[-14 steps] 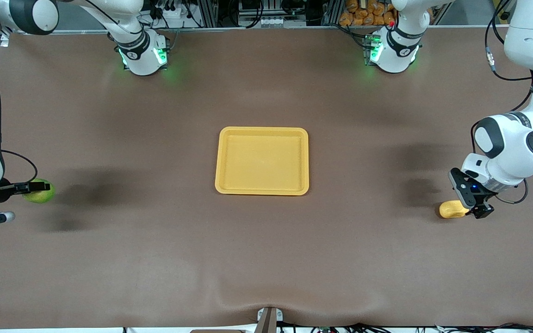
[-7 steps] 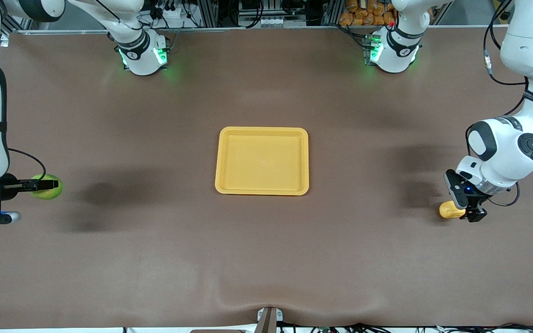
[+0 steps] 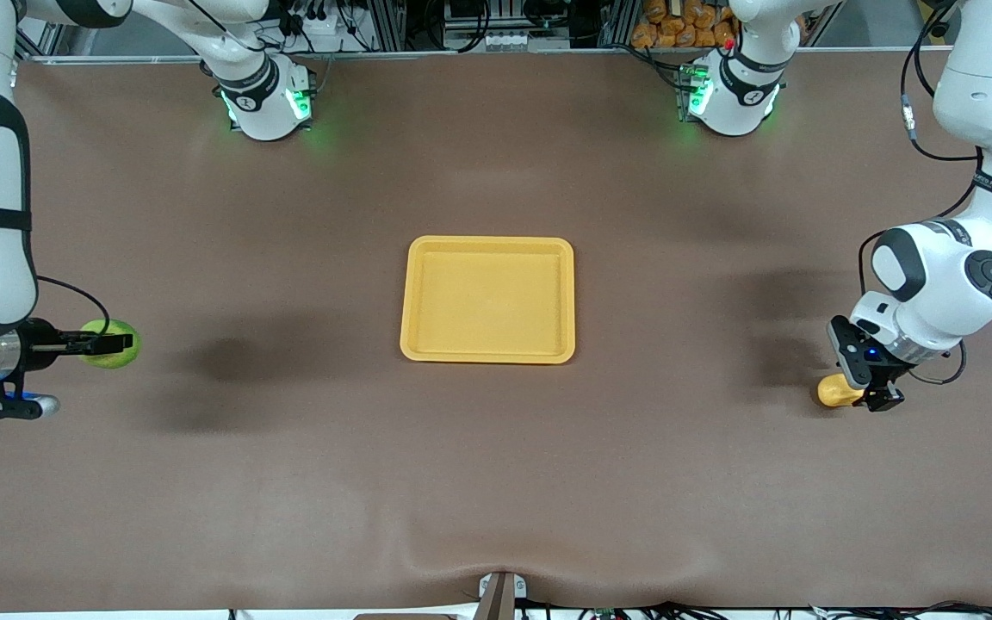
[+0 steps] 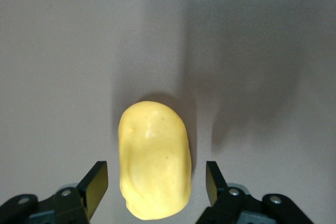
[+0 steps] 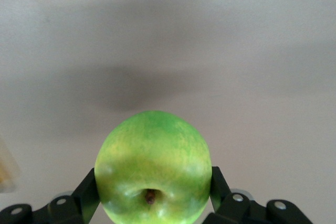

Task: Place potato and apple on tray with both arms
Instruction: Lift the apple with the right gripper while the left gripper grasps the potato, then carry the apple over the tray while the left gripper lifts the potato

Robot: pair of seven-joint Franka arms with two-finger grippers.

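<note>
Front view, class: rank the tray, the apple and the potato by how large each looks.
1. tray, by far the largest.
2. apple and potato: alike; each is partly hidden by a gripper, so unranked.

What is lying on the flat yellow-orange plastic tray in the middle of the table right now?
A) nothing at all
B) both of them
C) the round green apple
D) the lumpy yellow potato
A: the flat yellow-orange plastic tray lies bare, while the round green apple sits in the right gripper and the lumpy yellow potato lies between the left gripper's fingers near the left arm's end.
</note>
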